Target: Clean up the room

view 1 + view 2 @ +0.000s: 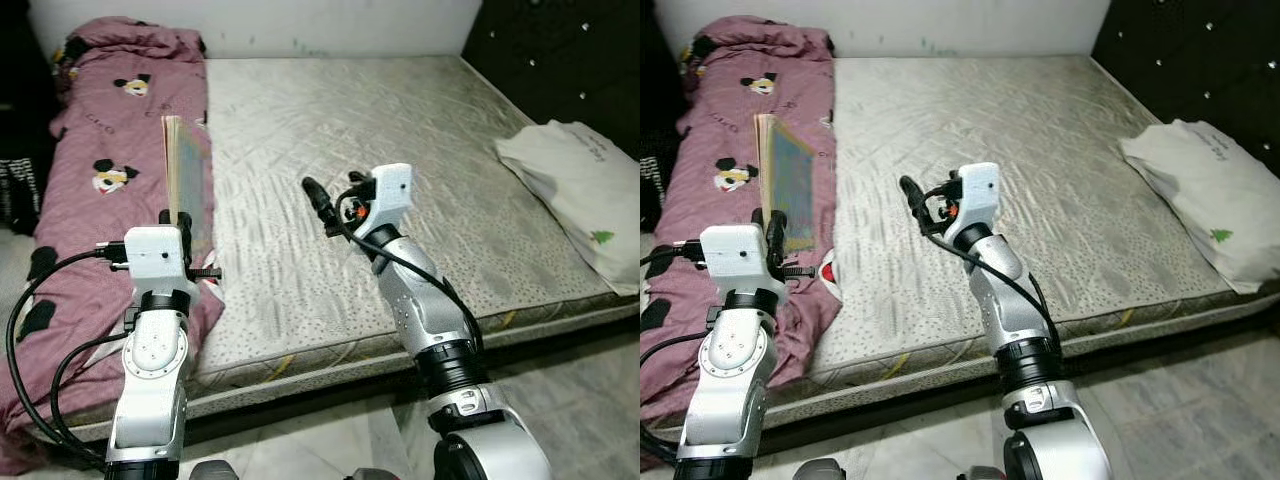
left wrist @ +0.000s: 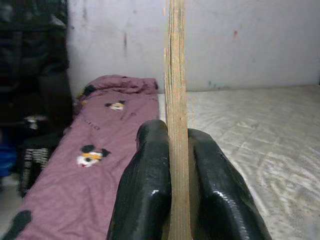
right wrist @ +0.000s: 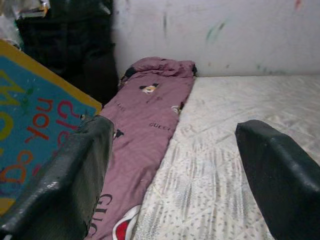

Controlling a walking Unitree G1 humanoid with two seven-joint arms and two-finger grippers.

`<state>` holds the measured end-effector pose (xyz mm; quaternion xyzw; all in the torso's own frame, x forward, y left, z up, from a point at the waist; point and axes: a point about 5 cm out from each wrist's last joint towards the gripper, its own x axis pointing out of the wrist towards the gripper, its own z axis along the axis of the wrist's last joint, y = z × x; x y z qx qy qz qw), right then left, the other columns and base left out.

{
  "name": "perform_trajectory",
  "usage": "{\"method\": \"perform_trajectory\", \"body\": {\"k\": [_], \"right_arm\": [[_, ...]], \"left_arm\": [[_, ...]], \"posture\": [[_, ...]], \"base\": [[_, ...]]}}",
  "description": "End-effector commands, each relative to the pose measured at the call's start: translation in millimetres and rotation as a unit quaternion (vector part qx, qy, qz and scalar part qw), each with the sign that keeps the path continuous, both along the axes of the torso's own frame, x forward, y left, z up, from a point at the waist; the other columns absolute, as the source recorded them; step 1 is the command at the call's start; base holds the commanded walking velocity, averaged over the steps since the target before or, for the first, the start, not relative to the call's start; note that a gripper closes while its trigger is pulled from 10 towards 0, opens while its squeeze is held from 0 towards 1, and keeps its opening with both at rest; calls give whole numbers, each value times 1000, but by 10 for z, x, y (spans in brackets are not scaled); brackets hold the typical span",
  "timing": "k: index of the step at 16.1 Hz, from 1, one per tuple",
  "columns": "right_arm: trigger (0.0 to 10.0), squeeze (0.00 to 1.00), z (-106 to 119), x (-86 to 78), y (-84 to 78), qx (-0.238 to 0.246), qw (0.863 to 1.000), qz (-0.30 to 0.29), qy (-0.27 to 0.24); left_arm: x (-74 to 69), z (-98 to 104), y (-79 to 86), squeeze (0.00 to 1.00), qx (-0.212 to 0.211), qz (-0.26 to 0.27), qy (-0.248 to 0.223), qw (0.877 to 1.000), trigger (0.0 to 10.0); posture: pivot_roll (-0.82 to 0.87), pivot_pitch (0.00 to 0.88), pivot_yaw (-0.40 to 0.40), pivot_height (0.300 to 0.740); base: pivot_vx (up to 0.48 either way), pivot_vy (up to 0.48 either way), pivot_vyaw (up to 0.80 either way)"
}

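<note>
Take the bare mattress as your reference landmark. Your left gripper is clamped on a thin, flat book, which it holds upright on edge above the mattress's left side, beside the rumpled maroon quilt. In the left wrist view, both black fingers press against the book's two faces, with the page edges standing vertical between them. The right wrist view shows the book's cover as blue with a yellow border and red lettering; the lettering is too partial for you to read. The quilt, printed with cartoon mouse heads, lies in a long strip along the mattress's left edge, bunched at the far end against the white wall and hanging off the mattress side toward the floor at the near end. Your right gripper hovers above the near middle of the mattress, just to the right of the book, pointing past it toward the far wall. Its fingers stand wide apart with nothing between them. A white pillow with a small green tree print rests on the mattress's far right edge, well apart from both grippers, against a dark tufted headboard. A pale tiled floor runs along the mattress's near side. Dark furniture stands past the quilt on the left, but you cannot make out its detail.
</note>
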<state>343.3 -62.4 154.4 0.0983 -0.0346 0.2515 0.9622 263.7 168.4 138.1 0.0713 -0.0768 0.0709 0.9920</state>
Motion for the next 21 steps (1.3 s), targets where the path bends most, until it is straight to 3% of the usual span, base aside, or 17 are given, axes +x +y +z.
{"method": "perform_trajectory", "body": {"k": [1,4,5,12,18,21], "right_arm": [[10000,0,-15,14,-52,-3,1000,-11,0],[10000,0,-55,34,-73,-8,999,-30,11],[10000,0,-67,34,-83,-32,999,-27,6],[10000,0,-61,29,-70,-35,999,-29,-4],[10000,0,-122,-27,-102,-50,998,-24,-13],[10000,0,-200,-58,-234,-48,997,-53,-2]], "left_arm": [[14,58,-46,0,11,-3,-21,1000,10000],[8,8,-30,0,-7,1,-14,1000,10000],[4,-3,-25,0,-11,3,-10,1000,10000],[10,-11,-43,0,-19,-5,-6,1000,10000],[-26,-58,-43,0,-29,-7,1,1000,10000],[-86,-58,-35,0,-37,5,4,999,10000]], "posture": [[-12,0,-50,740],[-13,0,-54,740],[-13,0,-54,740],[-16,0,-57,740],[-10,0,-62,740],[-9,0,-38,740]], "base": [[0,0,0],[0,0,0],[0,0,0],[0,0,800],[0,0,0],[0,0,0]]}}
